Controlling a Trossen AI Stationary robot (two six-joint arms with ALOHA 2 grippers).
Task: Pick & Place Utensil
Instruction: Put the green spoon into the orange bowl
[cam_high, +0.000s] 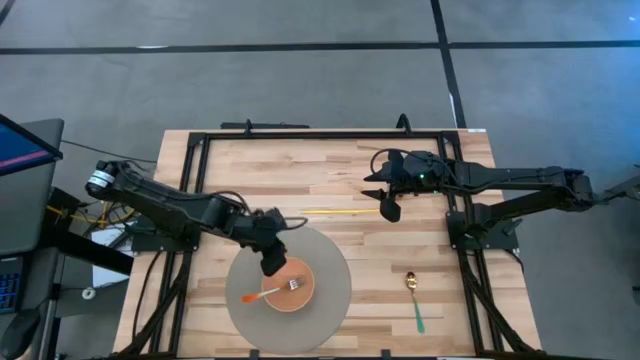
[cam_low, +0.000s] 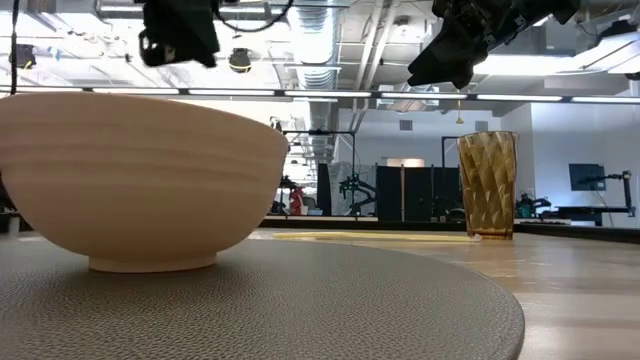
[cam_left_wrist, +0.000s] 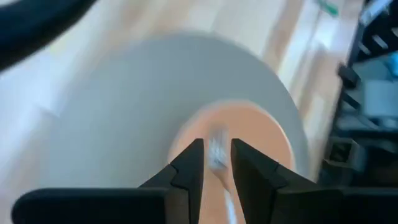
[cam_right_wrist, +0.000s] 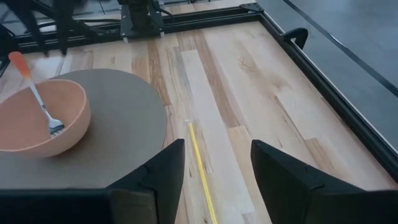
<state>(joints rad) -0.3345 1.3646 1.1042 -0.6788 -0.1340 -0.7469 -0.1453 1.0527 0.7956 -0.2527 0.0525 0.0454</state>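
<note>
An orange-handled fork (cam_high: 270, 291) lies in a tan bowl (cam_high: 303, 291) on a round grey mat (cam_high: 330, 262). Its tines (cam_right_wrist: 56, 127) rest on the bowl's inside, and its handle (cam_right_wrist: 28, 78) leans on the rim and sticks out past it. My left gripper (cam_high: 272, 262) hovers above the bowl's far-left rim, well clear of it in the low view (cam_low: 180, 35). It is open by a narrow gap (cam_left_wrist: 217, 163), with the blurred fork head (cam_left_wrist: 217, 149) showing beyond. My right gripper (cam_high: 388, 207) is open (cam_right_wrist: 214, 163) above the table's far middle.
A thin yellow stick (cam_high: 340, 211) lies on the wood just under my right gripper (cam_right_wrist: 200, 163). A green-handled spoon (cam_high: 414, 303) lies near the right front edge. An amber glass (cam_low: 488, 185) stands beyond the mat. A black frame (cam_high: 300, 135) borders the table.
</note>
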